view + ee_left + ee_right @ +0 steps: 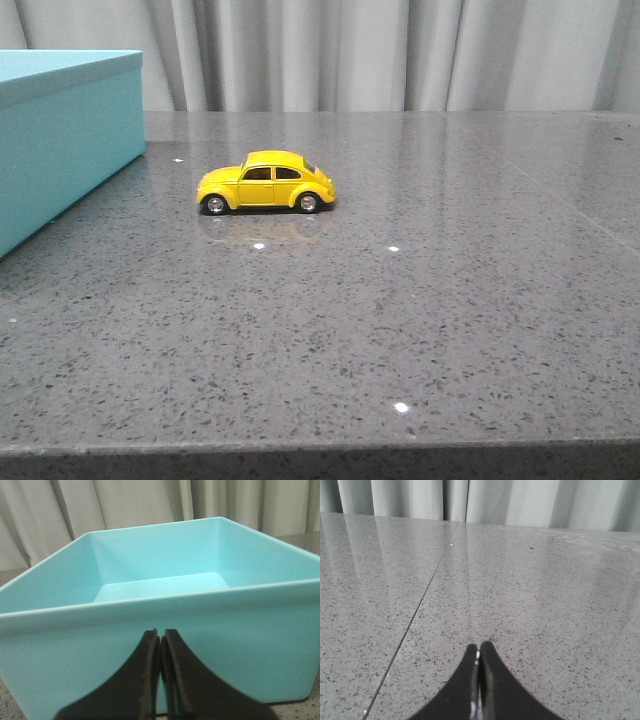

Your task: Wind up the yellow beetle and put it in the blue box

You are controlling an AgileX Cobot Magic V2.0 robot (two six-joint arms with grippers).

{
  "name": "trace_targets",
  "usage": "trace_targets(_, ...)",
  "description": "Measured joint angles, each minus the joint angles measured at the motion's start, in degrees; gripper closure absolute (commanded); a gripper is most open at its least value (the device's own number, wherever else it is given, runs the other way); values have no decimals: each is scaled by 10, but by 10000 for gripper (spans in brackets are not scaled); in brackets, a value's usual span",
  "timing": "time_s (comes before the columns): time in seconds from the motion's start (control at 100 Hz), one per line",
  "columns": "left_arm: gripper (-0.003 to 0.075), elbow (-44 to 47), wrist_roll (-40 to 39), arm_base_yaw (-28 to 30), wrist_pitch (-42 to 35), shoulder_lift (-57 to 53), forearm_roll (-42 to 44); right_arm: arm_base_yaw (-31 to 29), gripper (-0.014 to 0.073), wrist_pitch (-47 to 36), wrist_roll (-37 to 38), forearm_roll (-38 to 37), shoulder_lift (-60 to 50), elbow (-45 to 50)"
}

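Yellow beetle stands on all four wheels mid-bench, well apart from the blue box at the left edge; long axis parallel to the front edge, nose toward the box. Both grippers idle, left and right fingers pressed together, holding nothing. Judgement: part the fingers first, then pinch across the car's narrow flanks so the wheels stay free for winding.

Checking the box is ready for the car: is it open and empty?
Open and empty: the left wrist view looks into the blue box, showing bare floor, no lid.
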Motion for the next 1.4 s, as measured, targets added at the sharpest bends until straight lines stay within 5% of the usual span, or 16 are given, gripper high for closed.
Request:
trace_targets(1.13, 740, -3, 0, 0, 0, 0, -1, 0, 708, -22, -17, -53, 0, 0)
trace_targets(1.4, 740, -106, 0, 0, 51, 0, -31, 0, 708, -98, -17, -53, 0, -36)
